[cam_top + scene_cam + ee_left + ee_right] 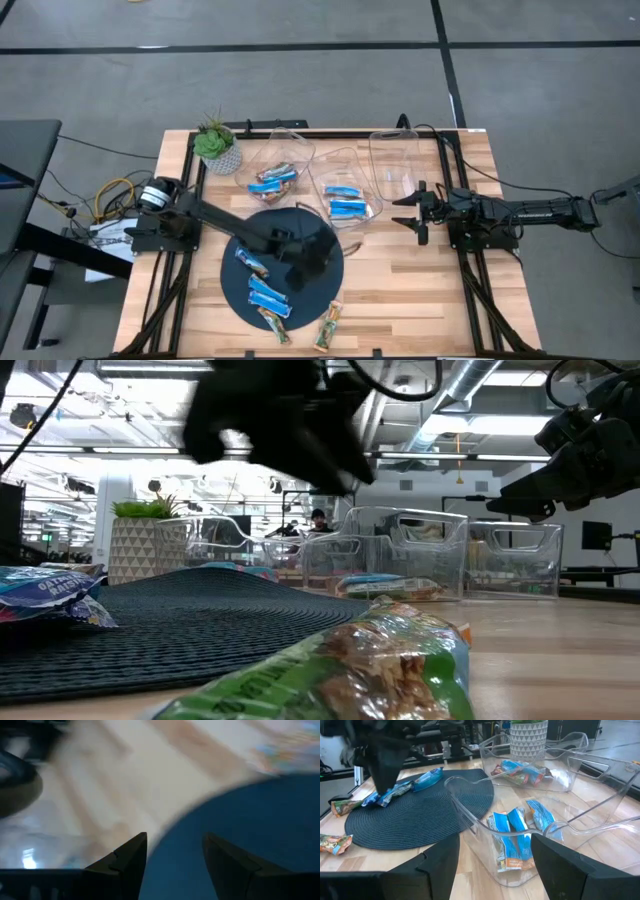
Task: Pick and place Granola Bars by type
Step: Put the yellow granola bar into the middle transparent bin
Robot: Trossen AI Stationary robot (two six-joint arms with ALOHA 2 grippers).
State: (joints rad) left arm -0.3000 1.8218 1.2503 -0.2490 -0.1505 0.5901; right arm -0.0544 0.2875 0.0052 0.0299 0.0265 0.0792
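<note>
Several Granola Bars lie loose: blue ones (252, 262) (270, 296) flat on the dark round mat (300, 225), one green-and-orange bar (273, 323) at the mat's near rim and a green one (328, 326) on the wood beside it. More blue bars (346, 203) lie in the middle clear bin (338, 165). Mixed brown and blue bars (274, 179) lie in the left bin (290, 143). My left gripper (312, 268) (175, 842) hangs open over the mat's right part, holding nothing. My right gripper (410, 212) (495, 847) waits open at the table's right, facing the bins.
A third clear bin (400, 165) stands at the far right with nothing in it. A potted plant (217, 146) sits at the far left corner. Bare wood lies right of the mat and along the near edge. Black frame rails (470, 290) run along both table sides.
</note>
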